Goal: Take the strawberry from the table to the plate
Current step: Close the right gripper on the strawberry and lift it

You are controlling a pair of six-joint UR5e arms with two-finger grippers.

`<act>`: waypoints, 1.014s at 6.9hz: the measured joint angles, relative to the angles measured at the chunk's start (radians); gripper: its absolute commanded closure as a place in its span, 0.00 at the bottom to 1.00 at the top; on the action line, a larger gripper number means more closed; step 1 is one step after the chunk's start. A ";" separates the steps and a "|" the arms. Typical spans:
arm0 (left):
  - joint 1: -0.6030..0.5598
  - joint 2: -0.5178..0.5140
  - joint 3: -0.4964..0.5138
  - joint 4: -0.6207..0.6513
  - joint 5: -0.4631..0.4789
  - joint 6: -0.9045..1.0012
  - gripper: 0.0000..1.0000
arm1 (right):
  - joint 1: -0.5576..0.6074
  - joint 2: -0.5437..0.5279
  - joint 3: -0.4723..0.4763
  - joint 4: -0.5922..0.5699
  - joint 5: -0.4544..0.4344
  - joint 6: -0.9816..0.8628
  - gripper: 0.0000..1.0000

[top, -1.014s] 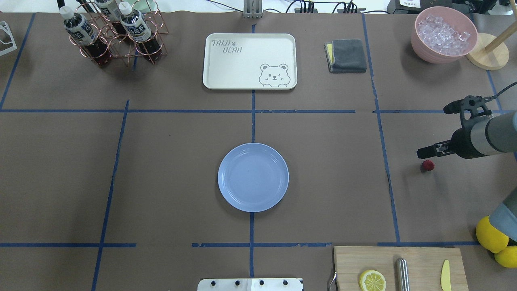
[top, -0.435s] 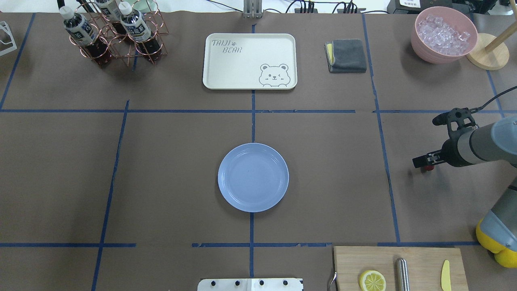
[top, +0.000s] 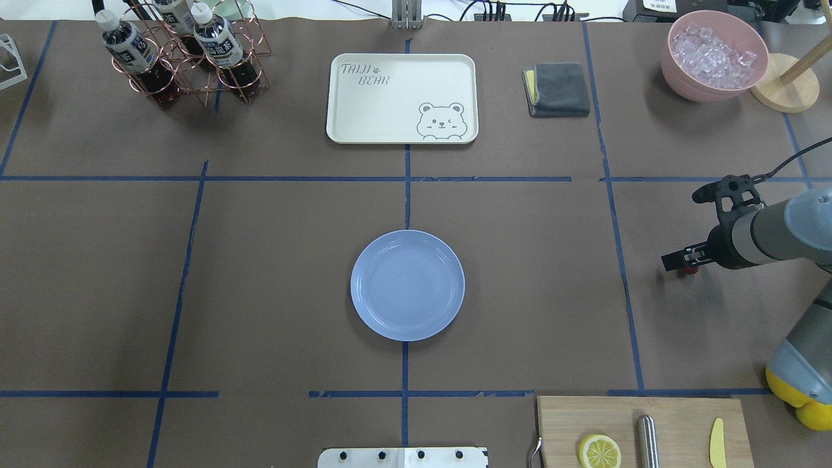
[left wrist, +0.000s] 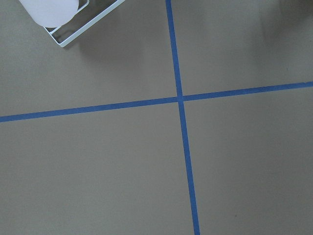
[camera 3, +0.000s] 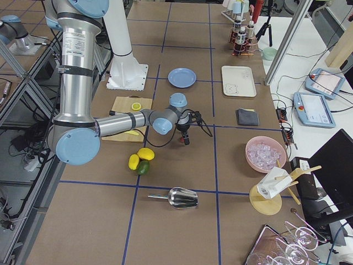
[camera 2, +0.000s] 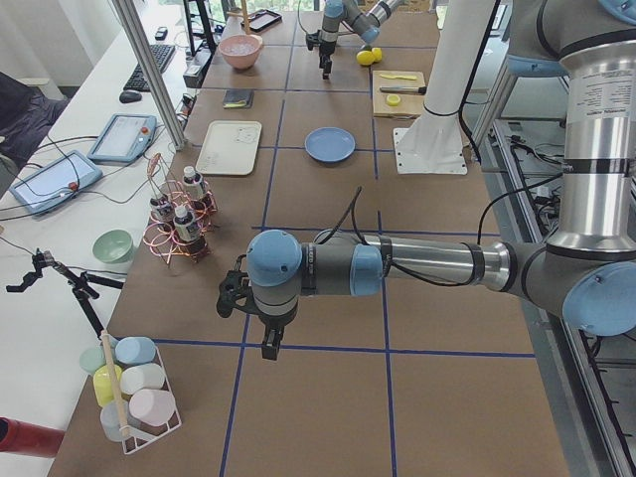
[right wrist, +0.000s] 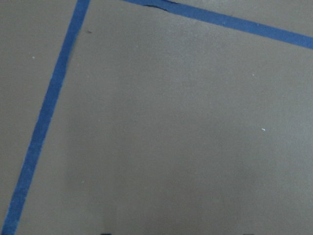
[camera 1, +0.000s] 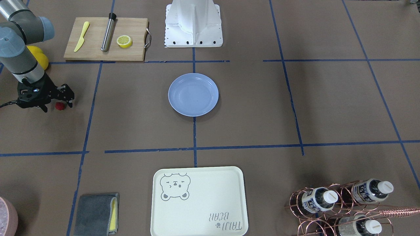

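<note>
**Right side of the counter.** My right pincer (camera 1: 57, 104) stands low over the counter (top: 520, 260), jaws spread. The single strawberry (camera 1: 59, 106) sits on the brown paper between them. Whether either finger touches the berry I cannot tell.

One light-blue plate (top: 407, 285) sits at the counter's centre, well apart to the left of the berry. One blue tape line (top: 619, 247) crosses the paper between the two.

My left pincer (camera 2: 268, 345) hangs over a tape crossing at the far left end, near a white wire rack (camera 2: 149, 437) of pastel cups. Released or clenched, I cannot tell.

On the far side:
- one cream tray (top: 402, 97) with a bear drawing
- one folded grey cloth (top: 560, 90)
- one pink bowl (top: 682, 81) of ice
- three bottles (top: 218, 40) in one copper wire stand (top: 195, 81)

On the near side, right of my base, one wooden board (top: 676, 422) carries one lemon half (top: 599, 451), one metal rod (top: 647, 442) and one yellow knife (top: 716, 443). Just right of the board, two yellow lemons (camera 3: 145, 153) and one green fruit (camera 3: 143, 167) lie clustered together. Further right lies one metal scoop (camera 3: 179, 197).
</note>
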 measured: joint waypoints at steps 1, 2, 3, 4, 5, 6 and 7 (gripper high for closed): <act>0.000 0.000 0.000 0.000 0.000 0.000 0.00 | -0.002 0.000 -0.001 0.000 0.000 0.000 0.19; 0.000 0.000 0.000 0.000 -0.001 0.000 0.00 | -0.003 -0.003 -0.001 0.000 0.000 0.000 0.19; 0.000 0.000 0.000 0.000 -0.002 0.000 0.00 | -0.003 -0.006 -0.001 0.000 0.000 0.000 0.22; 0.000 0.000 0.000 -0.001 -0.002 0.000 0.00 | -0.003 -0.009 0.000 0.000 -0.001 0.000 0.54; 0.000 0.000 0.000 -0.004 -0.002 0.000 0.00 | -0.003 -0.010 0.000 0.000 -0.001 0.000 0.84; 0.000 0.000 0.000 -0.006 -0.002 0.000 0.00 | -0.003 -0.011 0.000 0.000 0.000 0.001 1.00; 0.000 0.000 0.000 -0.008 -0.002 0.000 0.00 | -0.003 -0.011 0.001 0.000 0.002 0.002 1.00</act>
